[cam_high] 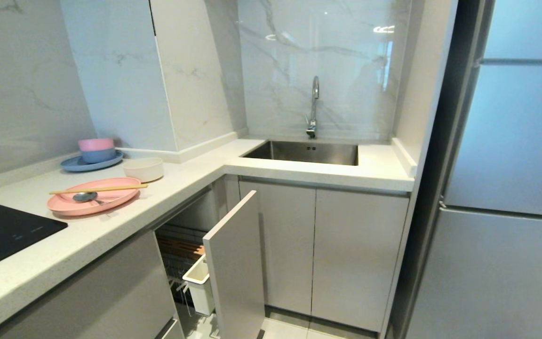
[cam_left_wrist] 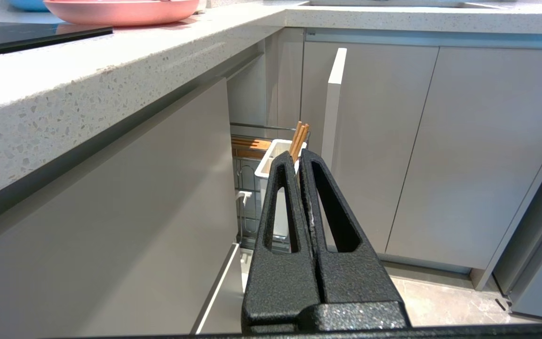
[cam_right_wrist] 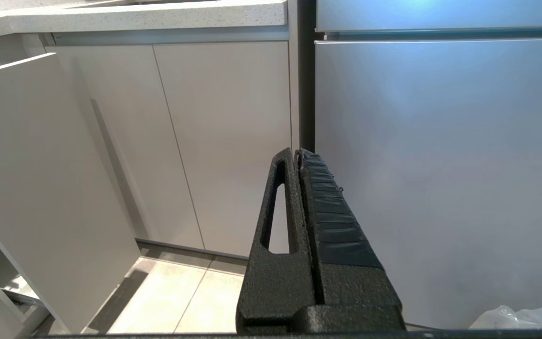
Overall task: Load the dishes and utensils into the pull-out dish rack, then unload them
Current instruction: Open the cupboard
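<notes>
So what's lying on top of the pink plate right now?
On the pink plate, a pair of chopsticks lies across the rim, with a metal spoon beside them. The plate surface beneath them is visible.

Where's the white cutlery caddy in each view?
Head view: the white cutlery caddy sits low, left of centre, just behind the grey cabinet front.
Left wrist view: mid-frame, partly hidden by the shut left hand, chopsticks standing in it.
Right wrist view: not in it.
Shared landmark: the grey cabinet front, seen in all three.
</notes>
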